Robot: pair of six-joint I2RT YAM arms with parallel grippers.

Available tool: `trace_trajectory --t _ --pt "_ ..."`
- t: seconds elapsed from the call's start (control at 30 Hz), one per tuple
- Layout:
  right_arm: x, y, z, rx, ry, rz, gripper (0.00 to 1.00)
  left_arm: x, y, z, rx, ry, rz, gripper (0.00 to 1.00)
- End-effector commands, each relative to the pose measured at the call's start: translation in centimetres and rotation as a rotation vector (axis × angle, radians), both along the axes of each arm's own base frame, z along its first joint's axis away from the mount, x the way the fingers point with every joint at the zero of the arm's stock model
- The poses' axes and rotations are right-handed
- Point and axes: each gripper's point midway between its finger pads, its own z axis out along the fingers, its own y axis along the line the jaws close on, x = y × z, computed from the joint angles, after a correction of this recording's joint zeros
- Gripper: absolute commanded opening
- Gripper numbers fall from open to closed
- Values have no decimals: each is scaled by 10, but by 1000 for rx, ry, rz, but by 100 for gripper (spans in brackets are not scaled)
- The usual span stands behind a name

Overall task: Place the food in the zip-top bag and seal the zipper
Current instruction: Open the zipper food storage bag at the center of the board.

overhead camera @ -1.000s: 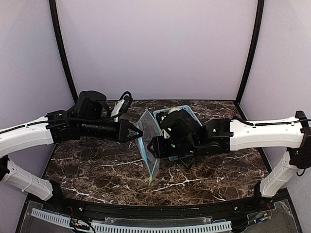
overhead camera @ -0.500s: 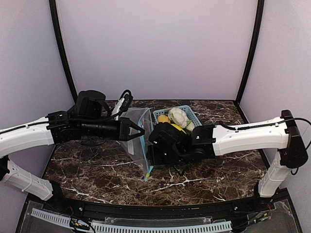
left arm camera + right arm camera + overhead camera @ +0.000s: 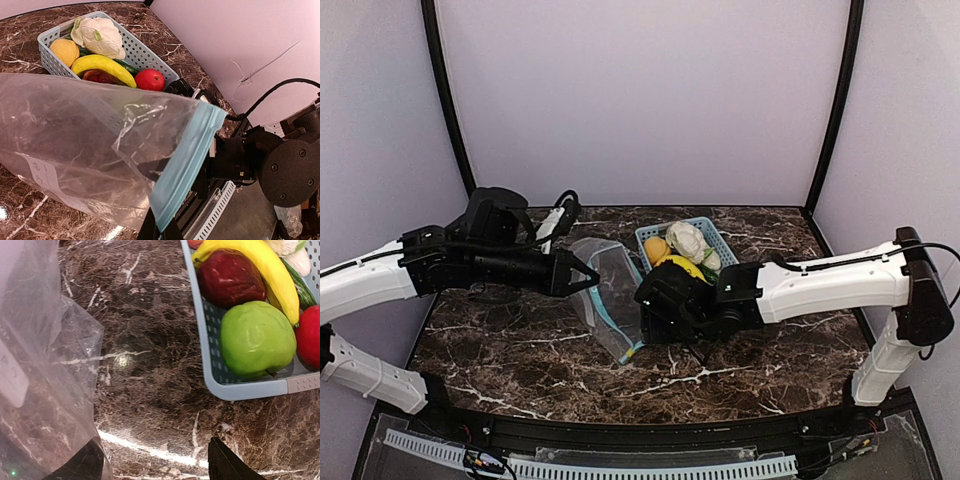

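Observation:
The clear zip-top bag (image 3: 603, 290) hangs from my left gripper between my arms, its teal zipper (image 3: 617, 322) along the near edge. My left gripper (image 3: 584, 273) is shut on the zipper strip (image 3: 187, 155); its jaws (image 3: 160, 231) pinch it at the bottom of the left wrist view. My right gripper (image 3: 643, 324) is open and empty (image 3: 155, 456) beside the bag (image 3: 35, 365), its left finger under the plastic. The food lies in the basket: orange (image 3: 64, 51), cauliflower (image 3: 97, 34), banana (image 3: 102, 65), cucumber (image 3: 300, 287), red apple (image 3: 150, 79), dark red apple (image 3: 230, 277), green apple (image 3: 257, 337).
The light blue lattice basket (image 3: 712, 232) stands at the back middle of the dark marble table (image 3: 520, 350), just right of the bag and behind my right wrist. Its near corner (image 3: 235, 390) is close to my right fingers. Purple walls close in the sides and back.
The bag hung upright between the grippers and now hangs tilted from my left gripper. My right arm moved left and down off the basket, uncovering the food. My left gripper drew back left.

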Motion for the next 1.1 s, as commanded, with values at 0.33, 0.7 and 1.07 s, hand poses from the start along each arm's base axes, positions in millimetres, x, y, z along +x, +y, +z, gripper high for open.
trace_trajectory --t 0.33,0.7,1.07 --pt "7 -17 9 33 -3 4 76 -8 37 6 125 -57 35 1" --pt "-28 56 75 221 -164 437 97 -2 5 -12 94 7 -23 1" --pt "-50 59 133 379 -286 534 99 7 0 -26 149 9 -15 1"
